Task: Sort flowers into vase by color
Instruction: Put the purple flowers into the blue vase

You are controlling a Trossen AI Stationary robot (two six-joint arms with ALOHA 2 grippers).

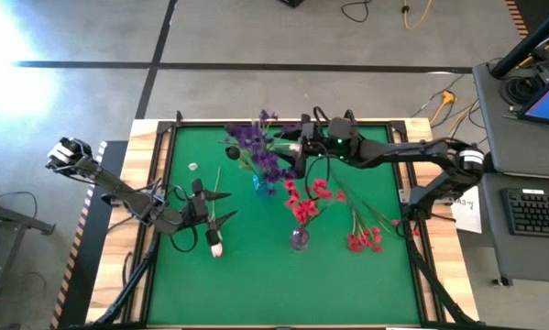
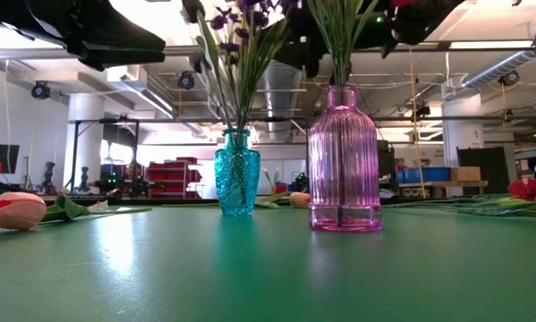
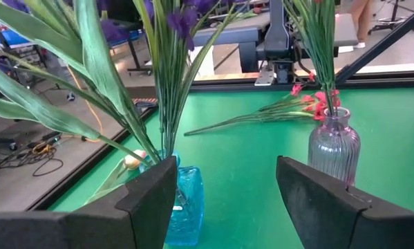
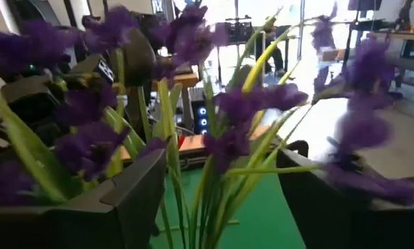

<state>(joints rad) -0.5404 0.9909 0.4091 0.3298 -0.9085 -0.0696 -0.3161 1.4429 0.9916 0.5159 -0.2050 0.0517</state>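
Step in hand — purple flowers (image 1: pixel 256 145) stand in the blue vase (image 1: pixel 260 183). The right gripper (image 1: pixel 301 158) sits over that bunch, fingers spread with stems between them, pinching nothing that shows. Red flowers (image 1: pixel 303 203) stand in the pink vase (image 1: pixel 299 238); more red stems (image 1: pixel 361 234) lie on the green table (image 1: pixel 256 284). The left gripper (image 1: pixel 221 207) is spread near a tulip (image 1: pixel 216 246). Next move likely calls for lifting clear without snagging blossoms. Low and left wrist views show another tulip bud behind the vases — the high view hides it.

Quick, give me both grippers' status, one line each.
Left gripper: open, holding nothing, near the tulip.
Right gripper: open around the purple flowers in the blue vase, not clamping them.
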